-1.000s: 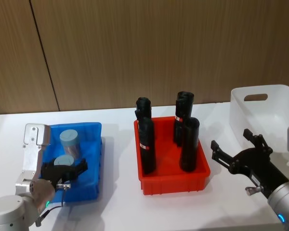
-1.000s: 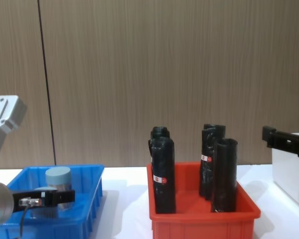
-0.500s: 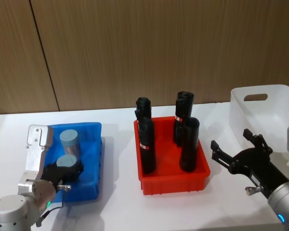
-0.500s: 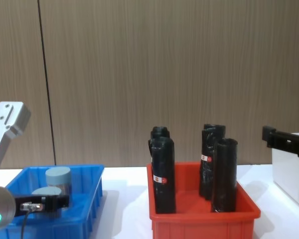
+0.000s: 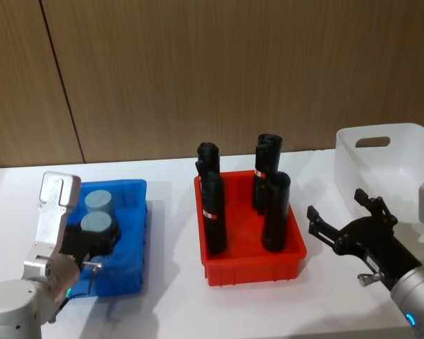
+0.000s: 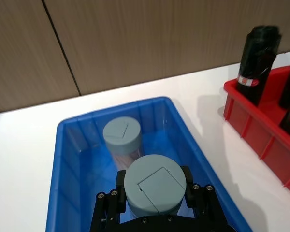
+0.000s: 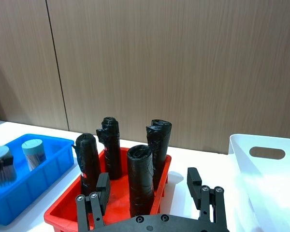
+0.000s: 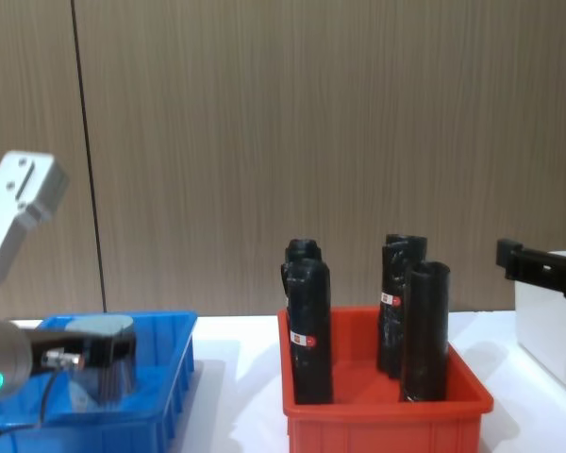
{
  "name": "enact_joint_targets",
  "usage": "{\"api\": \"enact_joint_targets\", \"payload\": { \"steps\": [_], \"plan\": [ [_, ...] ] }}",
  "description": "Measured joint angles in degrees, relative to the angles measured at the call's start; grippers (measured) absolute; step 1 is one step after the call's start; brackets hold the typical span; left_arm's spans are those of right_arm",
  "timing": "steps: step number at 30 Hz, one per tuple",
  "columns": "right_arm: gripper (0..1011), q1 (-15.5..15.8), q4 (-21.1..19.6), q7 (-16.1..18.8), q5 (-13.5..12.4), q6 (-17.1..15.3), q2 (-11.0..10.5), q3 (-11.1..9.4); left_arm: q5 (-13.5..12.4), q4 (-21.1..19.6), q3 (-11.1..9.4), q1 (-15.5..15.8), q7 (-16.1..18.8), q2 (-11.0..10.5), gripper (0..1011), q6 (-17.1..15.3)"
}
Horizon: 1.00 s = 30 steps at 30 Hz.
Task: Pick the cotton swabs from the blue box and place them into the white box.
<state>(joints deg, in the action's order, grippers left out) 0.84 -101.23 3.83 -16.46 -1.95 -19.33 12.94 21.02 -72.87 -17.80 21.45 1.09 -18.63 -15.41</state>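
- The left gripper (image 5: 95, 239) is clenching one upright cotton swabs tub (image 5: 99, 223) in the blue box (image 5: 137, 189), at lower left in the head view; a second tub (image 5: 99, 203) is standing just behind.
- The white box (image 5: 417, 162) is sitting far right, past the red bin (image 5: 254, 268).
- The right gripper (image 5: 337, 206) is hovering beside it, fingers spread.

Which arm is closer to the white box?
Right. The right end effector hovers open beside the white box; the left end effector grips a cotton swab tub at the blue box.
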Motion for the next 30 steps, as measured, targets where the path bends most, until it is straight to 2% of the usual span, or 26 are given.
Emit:
{"api": "enact_joint_targets", "payload": {
  "steps": [5, 10, 21, 23, 27, 30],
  "plan": [
    [1002, 0.0, 0.0, 0.0, 0.0, 0.0, 0.0, 0.0, -1.0, -3.9, 0.1, -0.8, -1.7, -0.7, 669, 0.0],
    [1002, 0.0, 0.0, 0.0, 0.0, 0.0, 0.0, 0.0, -0.9, -7.0, 0.3, -1.2, -3.7, -1.2, 669, -0.1],
    [1002, 0.0, 0.0, 0.0, 0.0, 0.0, 0.0, 0.0, 1.8, -12.3, 0.6, -1.4, -10.0, -1.7, 669, -1.1],
    [1002, 0.0, 0.0, 0.0, 0.0, 0.0, 0.0, 0.0, 2.6, -13.2, 0.7, -1.1, -12.0, -1.7, 669, -1.8],
    [1002, 0.0, 0.0, 0.0, 0.0, 0.0, 0.0, 0.0, 3.2, -14.0, 0.6, -0.6, -14.1, -1.6, 669, -2.8],
    [1002, 0.0, 0.0, 0.0, 0.0, 0.0, 0.0, 0.0, 3.8, -14.7, 0.5, 0.2, -17.0, -1.4, 669, -4.7]
  ]
}}
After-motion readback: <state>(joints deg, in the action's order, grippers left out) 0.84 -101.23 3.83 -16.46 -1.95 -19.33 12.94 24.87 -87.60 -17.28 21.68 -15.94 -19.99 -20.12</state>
